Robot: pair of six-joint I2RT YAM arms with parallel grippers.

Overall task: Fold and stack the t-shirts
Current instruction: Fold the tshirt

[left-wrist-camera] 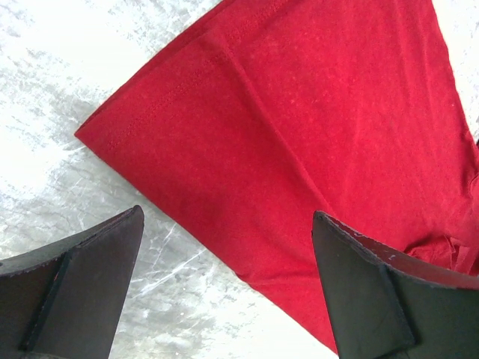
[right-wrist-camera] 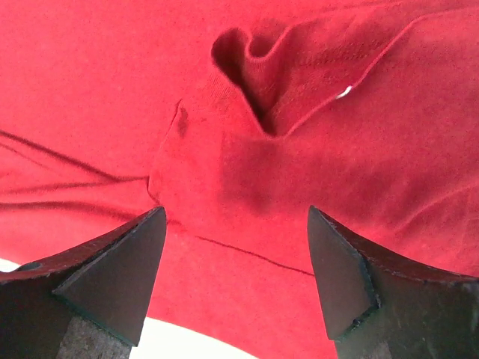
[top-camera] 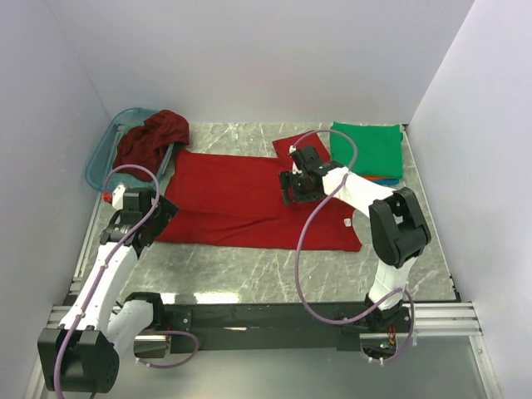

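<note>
Grey marbled table (top-camera: 249, 278), plain white walls (top-camera: 266, 58) on three sides. Red shirt (top-camera: 233, 199) spread flat mid-table, lengthwise left to right, a few creases. One sleeve (right-wrist-camera: 254, 82) is puckered, seen in the right wrist view. Maroon shirt (top-camera: 154, 137) bunched up, hanging over the teal basket (top-camera: 98, 162) at the far left corner. Green shirt (top-camera: 366, 150) folded square at far right, topping a small stack. Left gripper (left-wrist-camera: 224, 217) over the red shirt's left hem corner, jaws wide apart, holding nothing. Right gripper (right-wrist-camera: 236, 213) just above the red shirt's chest, jaws apart, nothing between them.
</note>
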